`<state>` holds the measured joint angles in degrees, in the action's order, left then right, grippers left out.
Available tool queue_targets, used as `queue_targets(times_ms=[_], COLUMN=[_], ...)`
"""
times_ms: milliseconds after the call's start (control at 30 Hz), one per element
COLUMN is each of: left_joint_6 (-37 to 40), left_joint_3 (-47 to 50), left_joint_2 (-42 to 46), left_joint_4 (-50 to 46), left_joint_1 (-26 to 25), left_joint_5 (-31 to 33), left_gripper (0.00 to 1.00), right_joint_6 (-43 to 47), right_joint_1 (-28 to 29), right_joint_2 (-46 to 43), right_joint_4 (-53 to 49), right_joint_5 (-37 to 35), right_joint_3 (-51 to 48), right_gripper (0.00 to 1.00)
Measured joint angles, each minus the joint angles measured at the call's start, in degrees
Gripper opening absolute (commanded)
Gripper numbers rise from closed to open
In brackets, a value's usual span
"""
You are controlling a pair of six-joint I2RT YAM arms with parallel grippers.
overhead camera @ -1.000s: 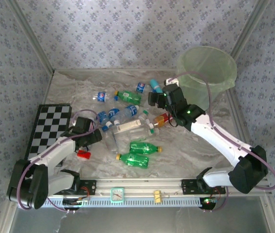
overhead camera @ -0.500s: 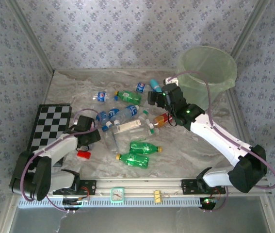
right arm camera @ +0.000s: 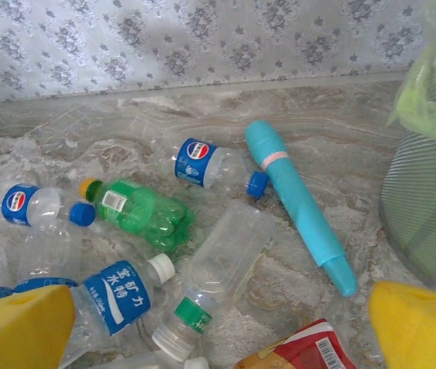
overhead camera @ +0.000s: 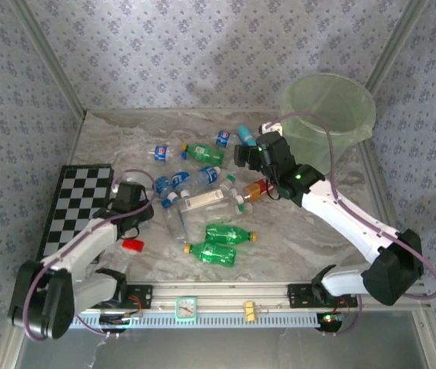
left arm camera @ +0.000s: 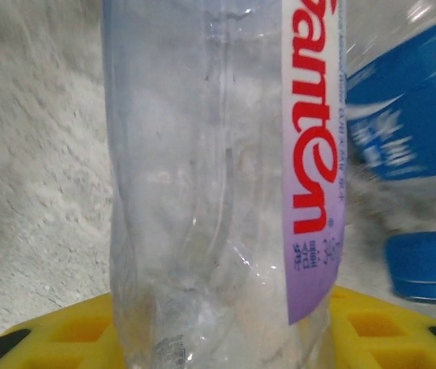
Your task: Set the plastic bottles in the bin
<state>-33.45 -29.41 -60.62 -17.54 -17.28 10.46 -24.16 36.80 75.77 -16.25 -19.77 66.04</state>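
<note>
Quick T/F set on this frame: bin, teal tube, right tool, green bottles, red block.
1. The bin stands upright at the far right corner of the table. True.
2. The teal tube is inside the bin. False: it lies on the table.
3. The right tool is open, with nothing gripped. True.
4. All green bottles are in the bin. False: three lie on the table.
5. The red block sits on the checkerboard. False: it lies on the table beside it.
</note>
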Motion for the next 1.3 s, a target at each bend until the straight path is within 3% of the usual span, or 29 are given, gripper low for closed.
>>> queue_targets(times_ms=[200,300,500,767,1133,1300], left_joint_6=[1.4,1.9,3.8,7.0,9.0,9.5], left_joint_3=[0.7,0.9,-0.1,-5.1,-6.6,-7.2], left_joint_2=[13.7,15.6,8.6,-1.6,-4.4,-4.4], left_joint_4=[10.7,18.5,31.4,38.4,40.6,41.2], left_joint_1=[0.0,-0.4,-4.6,-12.9,-17.2,-17.9], left_joint_5=[-4.3,-7.6,-16.2,-23.7,-26.9,-27.6], left_gripper=[0.42,0.4,0.38,0.37,0.37,0.37], right_joint_6=[1.1,1.7,2.2,1.9,-0.2,-1.3], right_joint_1=[0.1,0.2,0.5,1.1,1.1,1.0], right_joint_2=[0.0,0.0,1.9,5.4,8.5,9.6], right_joint_4=[2.8,5.7,10.7,16.7,21.1,22.4], right_joint_5=[7.6,13.4,24.7,35.6,42.2,43.5], right_joint_3=[0.0,0.0,1.9,3.7,3.6,3.5], right_gripper=[1.0,1.0,1.0,0.98,0.92,0.83])
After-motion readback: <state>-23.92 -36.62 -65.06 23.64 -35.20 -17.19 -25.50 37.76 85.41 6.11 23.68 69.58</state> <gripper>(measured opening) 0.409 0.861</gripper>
